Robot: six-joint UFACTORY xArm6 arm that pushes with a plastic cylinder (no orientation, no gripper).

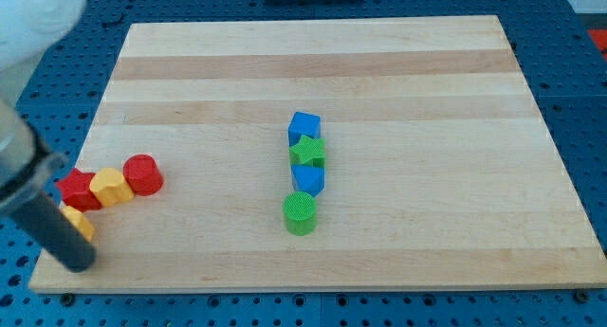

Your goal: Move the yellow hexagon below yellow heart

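Note:
A yellow heart (111, 187) lies near the board's left edge, touching a red block (78, 190) on its left and a red cylinder (143, 173) on its upper right. A second yellow block (82, 223), probably the hexagon, sits just below the red block and is partly hidden by my rod. My rod comes in slanted from the view's left. My tip (76, 263) rests at the board's bottom-left edge, just below this second yellow block and below-left of the heart.
A column of blocks stands at the board's (427, 99) centre: a blue block (304, 127), a green star (307, 153), another blue block (308, 179) and a green cylinder (301, 213) at the bottom. A blurred white arm part fills the view's top-left corner.

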